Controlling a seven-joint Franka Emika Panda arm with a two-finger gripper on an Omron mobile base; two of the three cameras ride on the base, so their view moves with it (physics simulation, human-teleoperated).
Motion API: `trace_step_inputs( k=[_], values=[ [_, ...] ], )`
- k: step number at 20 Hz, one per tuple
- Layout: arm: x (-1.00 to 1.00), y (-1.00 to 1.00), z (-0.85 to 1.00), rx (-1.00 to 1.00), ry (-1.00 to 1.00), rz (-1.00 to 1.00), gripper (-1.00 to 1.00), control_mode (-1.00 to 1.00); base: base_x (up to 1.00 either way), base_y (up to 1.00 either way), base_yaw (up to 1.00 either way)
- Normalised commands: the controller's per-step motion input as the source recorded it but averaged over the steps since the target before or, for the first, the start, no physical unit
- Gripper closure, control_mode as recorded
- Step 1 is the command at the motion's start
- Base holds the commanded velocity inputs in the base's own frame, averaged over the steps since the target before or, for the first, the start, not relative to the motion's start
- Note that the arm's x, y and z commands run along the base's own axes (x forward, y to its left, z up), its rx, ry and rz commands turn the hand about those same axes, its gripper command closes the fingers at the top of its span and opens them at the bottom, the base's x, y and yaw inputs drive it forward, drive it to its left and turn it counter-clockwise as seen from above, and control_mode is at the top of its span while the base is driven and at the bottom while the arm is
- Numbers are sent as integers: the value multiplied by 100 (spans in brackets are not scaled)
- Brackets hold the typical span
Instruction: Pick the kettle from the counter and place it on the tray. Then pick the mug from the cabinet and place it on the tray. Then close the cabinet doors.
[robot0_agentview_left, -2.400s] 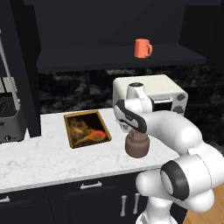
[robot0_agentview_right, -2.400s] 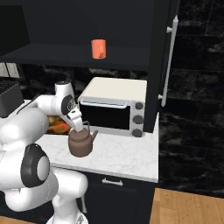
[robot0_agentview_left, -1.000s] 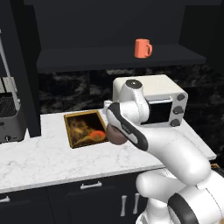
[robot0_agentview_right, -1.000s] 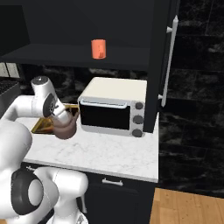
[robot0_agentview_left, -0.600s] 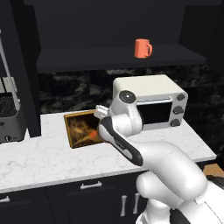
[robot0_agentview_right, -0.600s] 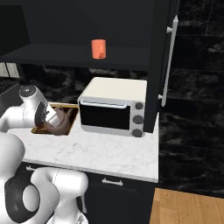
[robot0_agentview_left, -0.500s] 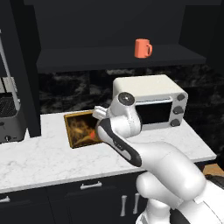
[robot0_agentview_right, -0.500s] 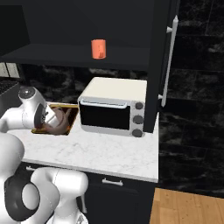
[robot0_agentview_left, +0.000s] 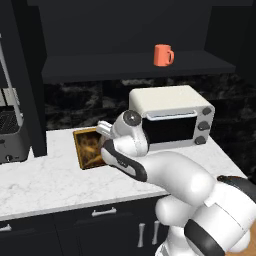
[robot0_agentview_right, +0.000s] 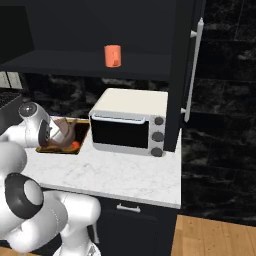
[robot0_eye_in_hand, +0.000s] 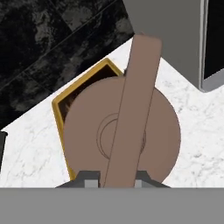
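Observation:
In the hand view the brown kettle (robot0_eye_in_hand: 87, 135) hangs right below my gripper (robot0_eye_in_hand: 116, 182), which is shut on its arched loop handle (robot0_eye_in_hand: 133, 105). Under it lies the tray (robot0_eye_in_hand: 60, 107) with the golden-yellow rim, partly covered by the kettle. From the right base view the kettle (robot0_agentview_right: 64, 131) is tilted over the tray (robot0_agentview_right: 75, 145), just left of the toaster oven. My arm hides the kettle in the left base view, where the tray (robot0_agentview_left: 87, 150) lies on the white marble counter (robot0_agentview_left: 50, 180). The orange mug (robot0_agentview_left: 162, 55) stands on the open cabinet's shelf (robot0_agentview_left: 100, 70).
A white toaster oven (robot0_agentview_right: 130, 127) stands on the counter right of the tray. The open black cabinet door (robot0_agentview_right: 175, 65) with its silver bar handle (robot0_agentview_right: 193, 70) juts out at the right. A dark grey appliance (robot0_agentview_left: 10, 135) sits at the counter's left end.
My arm has swung left with the kettle in its grip, from the counter in front of the toaster oven to over the tray. The mug has not moved.

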Motion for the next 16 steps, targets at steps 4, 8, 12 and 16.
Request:
trace_step_inputs(
  k=[4,8,12,16],
  values=[
    [44,24,0,0,-2,0,100,-100,0,0,0],
    [42,17,0,0,0,0,100,-100,0,0,0],
    [43,12,0,0,0,0,100,-100,0,0,0],
    [41,9,0,0,0,0,100,-100,0,0,0]
  ],
)
